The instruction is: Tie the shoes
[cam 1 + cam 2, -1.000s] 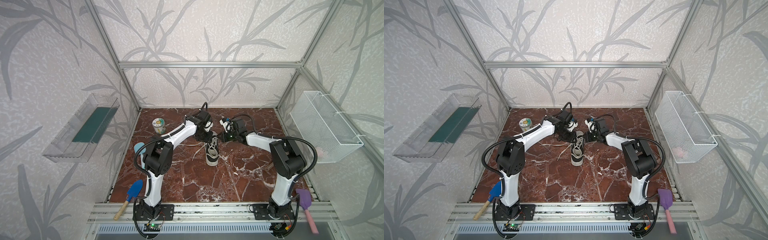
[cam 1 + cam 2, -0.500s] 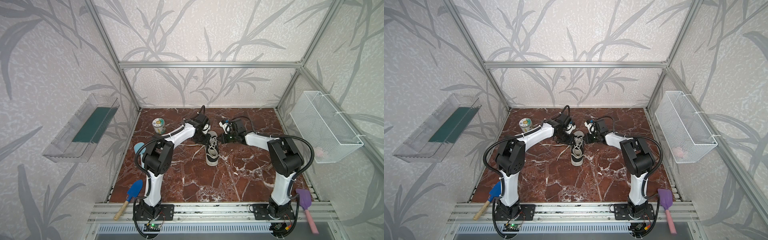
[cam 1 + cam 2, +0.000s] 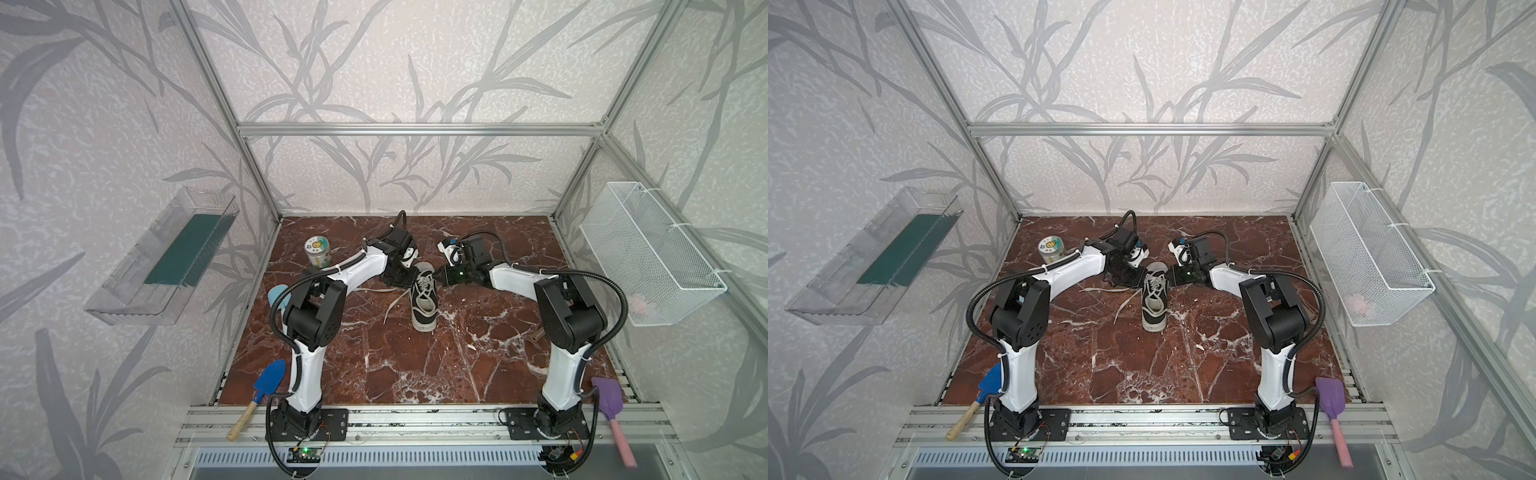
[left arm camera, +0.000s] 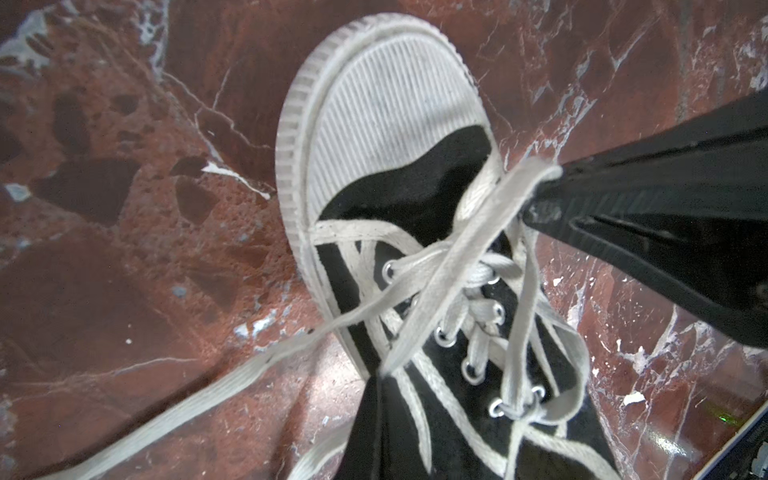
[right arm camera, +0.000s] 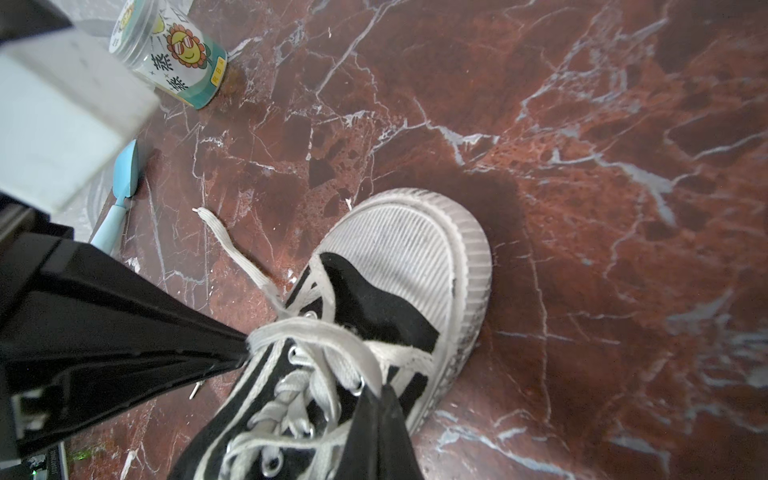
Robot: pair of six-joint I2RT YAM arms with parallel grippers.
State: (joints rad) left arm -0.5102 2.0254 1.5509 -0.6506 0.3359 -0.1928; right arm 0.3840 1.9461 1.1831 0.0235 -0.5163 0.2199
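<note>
The shoe (image 3: 424,301) (image 3: 1154,301) is a black canvas sneaker with a white toe cap, lying on the marble floor with its toe toward the back. My left gripper (image 3: 411,277) (image 4: 380,376) presses in from the shoe's left side, shut on a white lace (image 4: 459,270). My right gripper (image 3: 437,277) (image 5: 384,388) comes in from the right, shut on the same lace (image 5: 316,330). The strand bows loosely between the two tips, across the eyelets. A loose lace end (image 3: 395,301) trails on the floor left of the shoe.
A sunflower-label can (image 3: 317,251) (image 5: 183,62) stands back left, with a light blue scoop (image 3: 276,297) near the left arm. A blue shovel (image 3: 266,386) and a purple shovel (image 3: 609,399) lie at the front corners. A wire basket (image 3: 648,253) hangs on the right wall, a clear tray (image 3: 166,257) on the left.
My left gripper has shut on the lace. Both grippers have dropped closer to the shoe's lacing. The shoe has not moved.
</note>
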